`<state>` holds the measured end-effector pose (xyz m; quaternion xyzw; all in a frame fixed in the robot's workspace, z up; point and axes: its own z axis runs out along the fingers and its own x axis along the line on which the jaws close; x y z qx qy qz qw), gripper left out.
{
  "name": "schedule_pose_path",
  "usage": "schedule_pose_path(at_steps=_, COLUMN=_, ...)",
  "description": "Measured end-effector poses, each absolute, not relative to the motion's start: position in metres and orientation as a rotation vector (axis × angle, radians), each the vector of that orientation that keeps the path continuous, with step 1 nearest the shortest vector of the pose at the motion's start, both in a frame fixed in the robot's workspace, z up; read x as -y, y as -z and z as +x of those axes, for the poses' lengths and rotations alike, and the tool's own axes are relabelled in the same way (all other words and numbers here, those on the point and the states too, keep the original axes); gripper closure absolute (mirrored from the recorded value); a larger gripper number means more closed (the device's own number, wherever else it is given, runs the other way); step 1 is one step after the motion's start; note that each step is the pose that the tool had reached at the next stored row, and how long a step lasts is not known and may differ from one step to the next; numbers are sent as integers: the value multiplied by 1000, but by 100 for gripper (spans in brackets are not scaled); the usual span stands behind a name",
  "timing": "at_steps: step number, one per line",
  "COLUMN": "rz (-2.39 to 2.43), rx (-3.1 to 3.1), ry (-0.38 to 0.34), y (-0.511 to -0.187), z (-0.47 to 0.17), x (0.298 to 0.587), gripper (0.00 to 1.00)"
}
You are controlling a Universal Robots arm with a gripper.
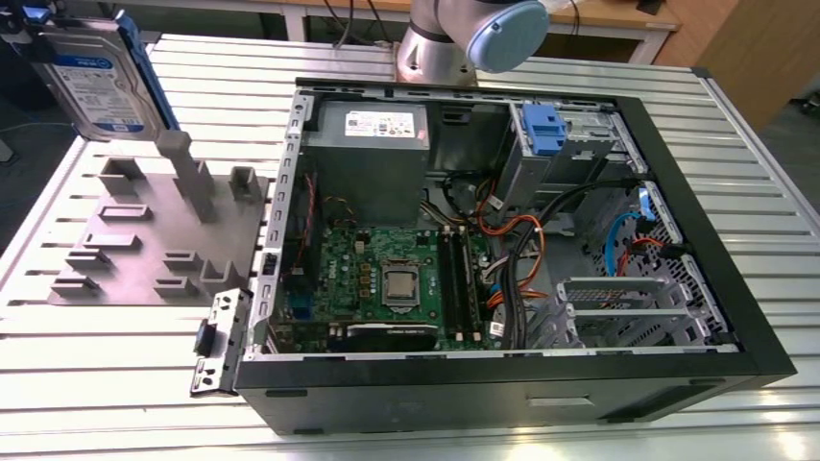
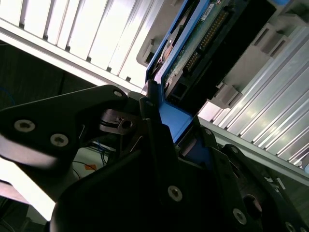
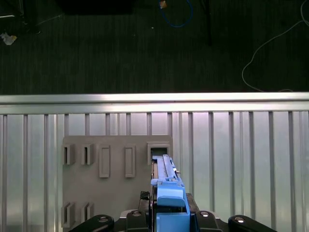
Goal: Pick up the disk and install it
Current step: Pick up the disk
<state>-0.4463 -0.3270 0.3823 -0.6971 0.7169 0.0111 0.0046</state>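
Pincer: your pincer point(image 2: 164, 118) is closed on the blue frame at one end of the disk point(image 2: 205, 34). Its dark fingers point(image 2: 150, 108) press against that frame.
Disk, position: in the exterior view you will find the disk held on edge in the air at the exterior view's far left, label side towards the camera.
Disk, relation: it hangs over the far corner of the grey slotted fixture plate point(image 1: 141, 240) and appears clear of it. In the first wrist view its edge lines up with one of the plate's slots point(image 3: 159, 151).
Computer case: the open case point(image 1: 513, 384) lies on the ribbed aluminium counter point(image 1: 115, 384), just beside the plate and well apart from the disk.
Drive bay: a blue latch point(image 1: 544, 130) sits in the case's far corner.
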Motion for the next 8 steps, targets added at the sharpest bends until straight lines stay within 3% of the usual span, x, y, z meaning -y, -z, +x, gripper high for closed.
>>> schedule_pose_path(at_steps=8, rz=-2184, rx=-2245, ry=-35, y=-385, z=-446, x=327, gripper=64)
